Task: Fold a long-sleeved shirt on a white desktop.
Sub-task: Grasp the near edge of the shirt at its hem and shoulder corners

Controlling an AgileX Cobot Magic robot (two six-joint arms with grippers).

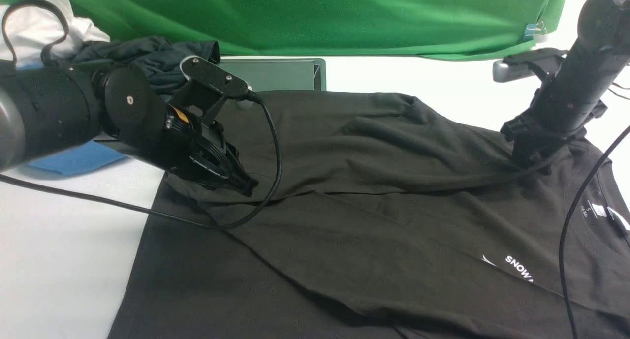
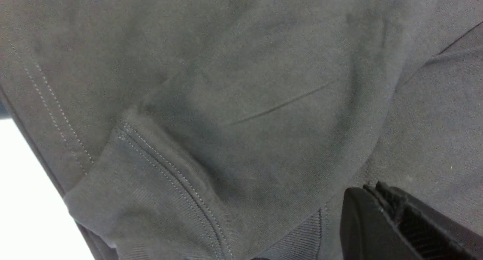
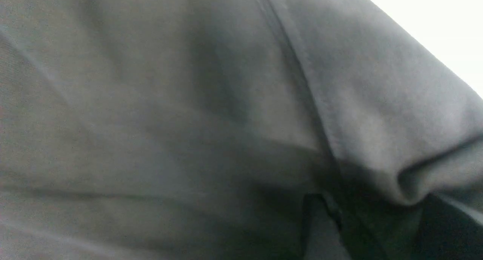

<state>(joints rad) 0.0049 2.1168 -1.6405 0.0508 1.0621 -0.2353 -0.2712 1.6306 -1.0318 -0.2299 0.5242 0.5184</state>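
Note:
The long-sleeved shirt point(image 1: 374, 221) lies spread over the white desktop point(image 1: 64, 240), its white chest print point(image 1: 519, 267) and neck label point(image 1: 598, 210) at the right. A sleeve is folded across the body towards the left. My left gripper point(image 1: 246, 185) is held above that sleeve. In the left wrist view its tips point(image 2: 371, 186) are shut, with no cloth showing between them, and the ribbed cuff point(image 2: 151, 203) lies beside them. My right gripper point(image 1: 529, 162) is shut on a bunched fold of the shirt at the shoulder point(image 3: 407, 177), and creases pull towards it.
A grey metal hatch point(image 1: 275, 73) sits behind the shirt. A smaller dark bluish garment point(image 1: 147, 58), a blue garment point(image 1: 78, 159) and white cloth point(image 1: 34, 24) lie at the back left. The green backdrop point(image 1: 320, 14) hangs behind. Black cables trail over the shirt.

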